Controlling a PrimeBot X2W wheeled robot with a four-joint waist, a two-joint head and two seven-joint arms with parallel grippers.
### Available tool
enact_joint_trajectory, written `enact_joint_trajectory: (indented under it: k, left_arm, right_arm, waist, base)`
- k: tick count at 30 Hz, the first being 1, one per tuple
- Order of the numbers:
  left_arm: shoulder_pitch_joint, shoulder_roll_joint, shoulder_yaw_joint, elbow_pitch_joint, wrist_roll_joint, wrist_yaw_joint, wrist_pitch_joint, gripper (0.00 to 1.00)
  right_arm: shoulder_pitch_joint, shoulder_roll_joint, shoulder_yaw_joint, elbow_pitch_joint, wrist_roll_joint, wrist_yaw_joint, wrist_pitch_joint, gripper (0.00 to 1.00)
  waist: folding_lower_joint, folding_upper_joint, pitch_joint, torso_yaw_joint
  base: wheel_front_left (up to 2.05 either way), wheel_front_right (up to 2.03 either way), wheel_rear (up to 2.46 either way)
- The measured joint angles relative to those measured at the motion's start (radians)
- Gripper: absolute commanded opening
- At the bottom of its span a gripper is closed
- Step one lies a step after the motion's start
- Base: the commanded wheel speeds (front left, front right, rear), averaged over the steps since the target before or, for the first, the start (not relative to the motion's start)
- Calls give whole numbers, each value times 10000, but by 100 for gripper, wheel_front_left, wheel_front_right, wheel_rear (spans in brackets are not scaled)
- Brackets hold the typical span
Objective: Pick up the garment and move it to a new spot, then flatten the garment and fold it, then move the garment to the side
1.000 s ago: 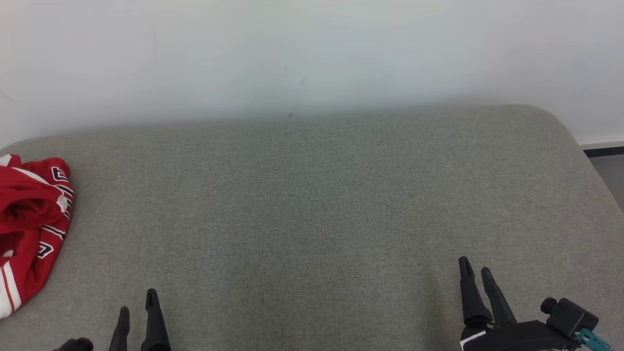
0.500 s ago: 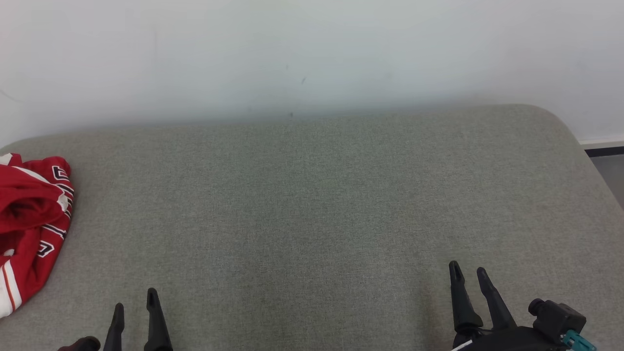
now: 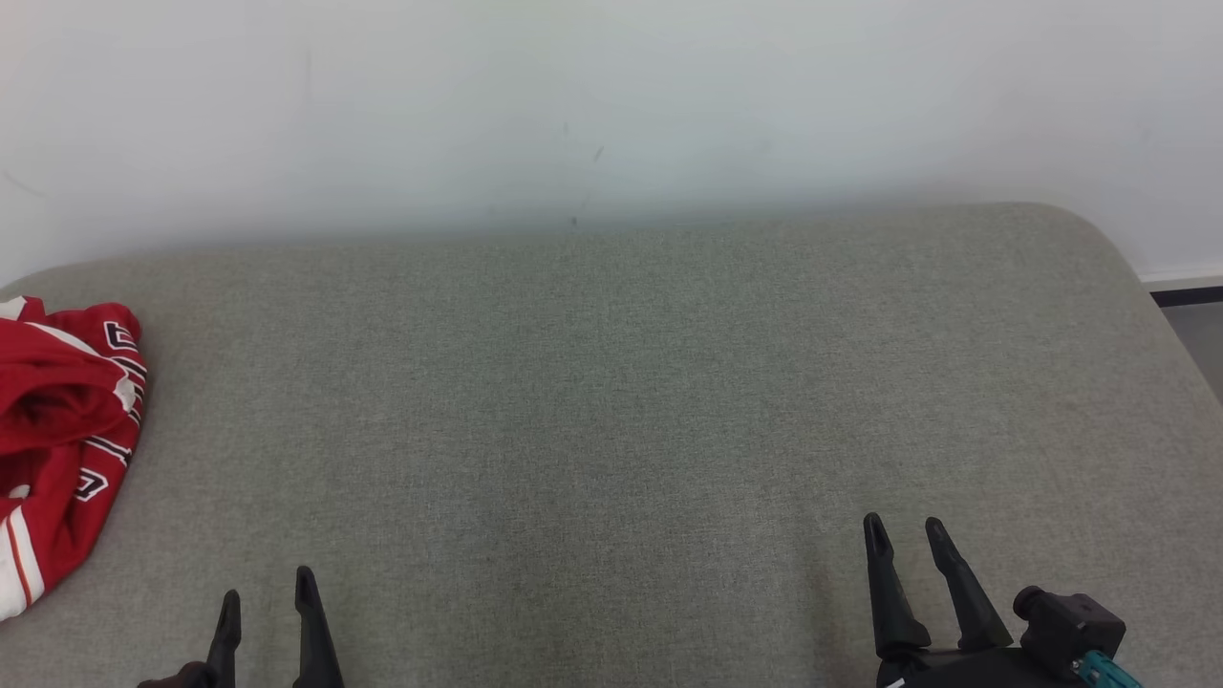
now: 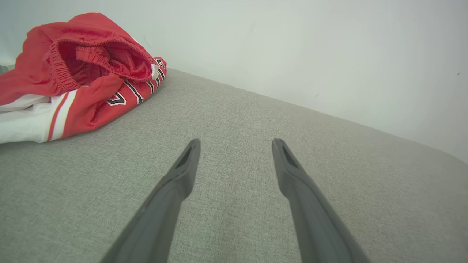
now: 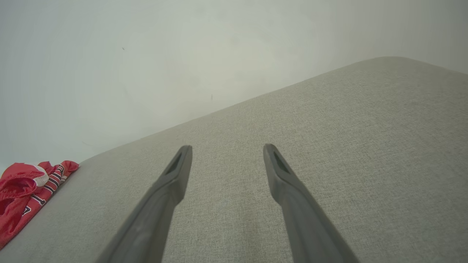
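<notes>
The garment [image 3: 57, 440] is a crumpled red piece with white panels and black-and-white trim, lying at the far left edge of the grey padded table [image 3: 611, 401]. The left wrist view has the garment [image 4: 76, 76] at upper left, its elastic waistband gaping open. In the right wrist view the garment [image 5: 27, 190] lies far off at lower left. My left gripper [image 3: 266, 597] stands open at the bottom left, to the right of the garment and apart from it, nothing between its fingers [image 4: 182, 171]. At the bottom right my right gripper [image 3: 903, 535] is open and empty, far from the garment.
A plain white wall [image 3: 611, 105] rises right behind the table's far edge. The table's right end is rounded, with a strip of floor and dark skirting [image 3: 1185, 296] beyond it. Bare grey fabric stretches between the two grippers.
Both grippers have stayed at about the same height in the head view; the right one has shifted left. The garment lies as before. Both stay open.
</notes>
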Motion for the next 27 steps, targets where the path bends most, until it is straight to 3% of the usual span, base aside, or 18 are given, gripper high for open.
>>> enact_joint_trajectory:
  k: [10, 27]
  left_arm:
    - [32, 10, -12, -100, 890, -192, -199, 100]
    - [244, 27, 330, -107, 2153, -1149, -546, 100]
  right_arm:
    - [62, -2, 42, -65, -784, 0, -211, 100]
    - [235, -8, -94, -86, -1906, 0, -550, 100]
  waist:
    - [0, 0, -5, 45]
    - [0, 0, -77, 138]
  base:
    - [0, 0, 0]
    - [0, 0, 0]
